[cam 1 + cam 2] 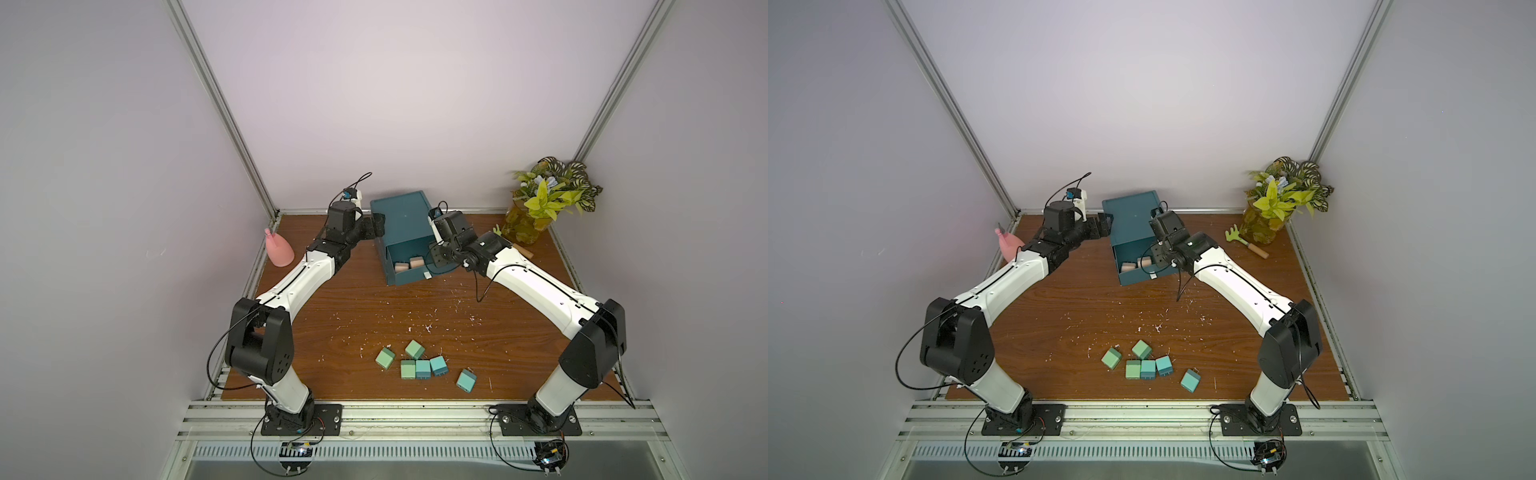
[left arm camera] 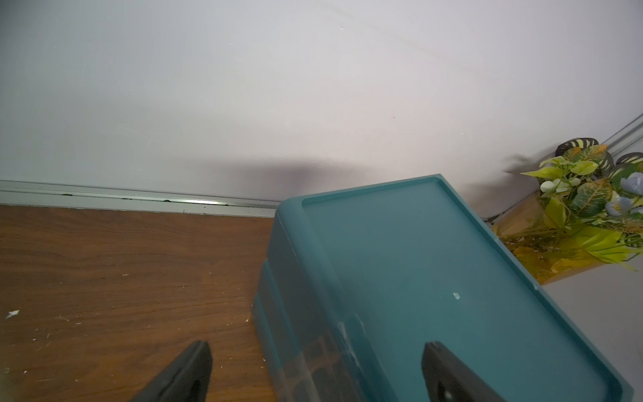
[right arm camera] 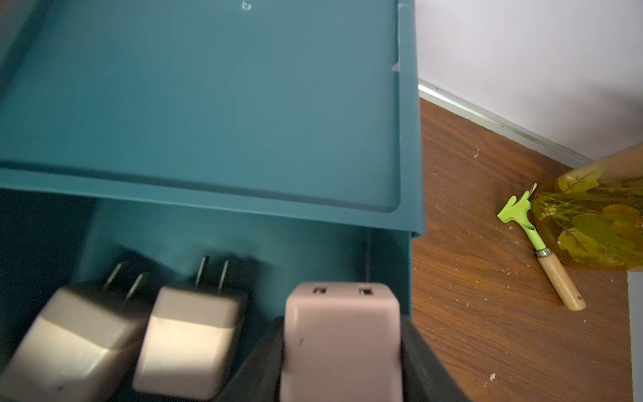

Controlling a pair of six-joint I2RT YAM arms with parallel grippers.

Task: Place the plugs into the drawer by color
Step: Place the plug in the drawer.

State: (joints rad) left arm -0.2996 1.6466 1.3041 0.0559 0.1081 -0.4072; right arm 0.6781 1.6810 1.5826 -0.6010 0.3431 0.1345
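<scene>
The teal cabinet [image 1: 401, 220] stands at the back, its top drawer [image 1: 409, 277] pulled out. The left gripper [image 2: 318, 351], jaws apart, straddles the cabinet's left edge. The right gripper [image 3: 342, 348], clamped on a pink plug [image 3: 342, 323], hangs over the drawer's free end beside two pink plugs [image 3: 188, 330] inside. Six green and blue plugs [image 1: 422, 369] lie up front.

Two plugs [image 1: 416, 262] crowd open drawer [image 1: 406, 277]; table centre [image 1: 374, 307] free.
</scene>
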